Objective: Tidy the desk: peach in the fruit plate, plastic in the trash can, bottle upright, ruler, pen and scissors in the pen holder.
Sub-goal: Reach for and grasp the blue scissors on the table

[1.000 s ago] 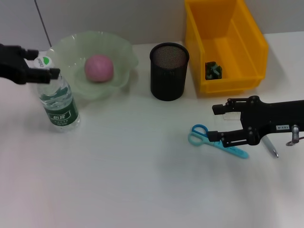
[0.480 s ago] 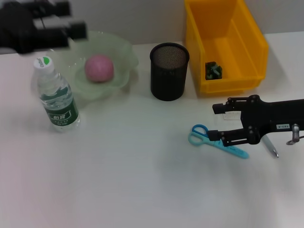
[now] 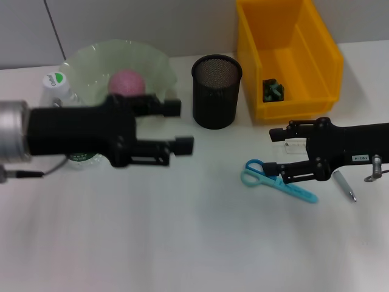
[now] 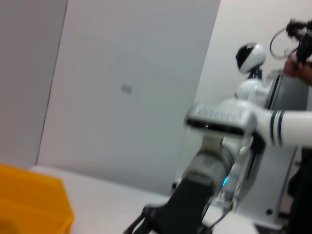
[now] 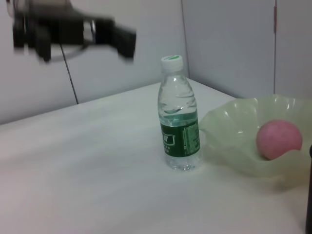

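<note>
At the desk's right side, the right gripper (image 3: 281,151) hovers well above the scissors (image 3: 276,180), fingers spread, one above and one high over the handle end; nothing clamped. Pen (image 3: 344,186) lies just beside the gripper body on its outer side. Ruler: a pale strip between the fingers looks to be it. Pen holder (image 3: 216,91) stands empty as far as visible, near the yellow bin (image 3: 285,58), which holds a small dark-green scrap (image 3: 273,90).

Left gripper (image 3: 176,126) hangs mid-desk, fingers apart and empty, in front of the fruit plate (image 3: 152,67). Peach (image 5: 279,139) is in the plate; bottle (image 5: 178,114) upright beside it.

Judgement: peach, bottle and plastic steps look done; step in hand looks to be the ruler pick. Next move calls for going down and closing on the ruler squarely, lifting clear, then carrying to the holder and dropping end-down without tipping it.
</note>
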Tool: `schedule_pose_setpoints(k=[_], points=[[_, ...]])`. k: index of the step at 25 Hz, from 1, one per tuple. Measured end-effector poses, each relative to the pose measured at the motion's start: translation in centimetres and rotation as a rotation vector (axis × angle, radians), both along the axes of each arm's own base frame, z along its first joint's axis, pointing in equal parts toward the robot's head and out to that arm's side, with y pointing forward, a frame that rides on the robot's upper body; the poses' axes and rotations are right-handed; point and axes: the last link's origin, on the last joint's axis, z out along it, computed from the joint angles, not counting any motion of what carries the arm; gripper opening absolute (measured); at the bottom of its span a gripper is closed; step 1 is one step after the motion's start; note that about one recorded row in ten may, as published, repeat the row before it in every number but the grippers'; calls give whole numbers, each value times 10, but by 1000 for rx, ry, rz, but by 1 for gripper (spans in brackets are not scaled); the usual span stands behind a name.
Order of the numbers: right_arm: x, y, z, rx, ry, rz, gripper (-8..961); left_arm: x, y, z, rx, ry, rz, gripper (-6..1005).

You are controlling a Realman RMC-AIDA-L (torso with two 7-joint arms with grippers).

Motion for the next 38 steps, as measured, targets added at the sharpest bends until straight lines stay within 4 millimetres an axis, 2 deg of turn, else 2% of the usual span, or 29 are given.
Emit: schedule_pose_setpoints(k=[4, 11, 23, 25, 26, 28, 31, 34, 38], points=[[0, 0, 0, -1, 3, 0, 726, -15, 1, -24, 26, 73, 18, 802], [0, 0, -2, -6, 8, -14, 721, -33, -6, -46, 28, 128, 2, 802], [0, 0, -2, -5, 11, -16, 713, -51, -17, -60, 48, 137, -19, 800], [0, 0, -2, -6, 11, -18, 712, -55, -19, -62, 51, 151, -25, 800], [0, 0, -2, -6, 12, -20, 711, -65, -22, -65, 61, 197, -40, 800], [-1, 1, -2, -5, 20, -31, 710, -65, -22, -65, 61, 197, -40, 800], [-7, 5, 1, 4, 63, -62, 708, -71, -25, -67, 72, 211, -40, 800], [-23, 15, 9, -14, 85, -133, 706, -72, -24, -67, 83, 216, -31, 799], [-47, 31, 17, -85, -45, -282, 704, -73, -23, -67, 91, 216, -24, 799]])
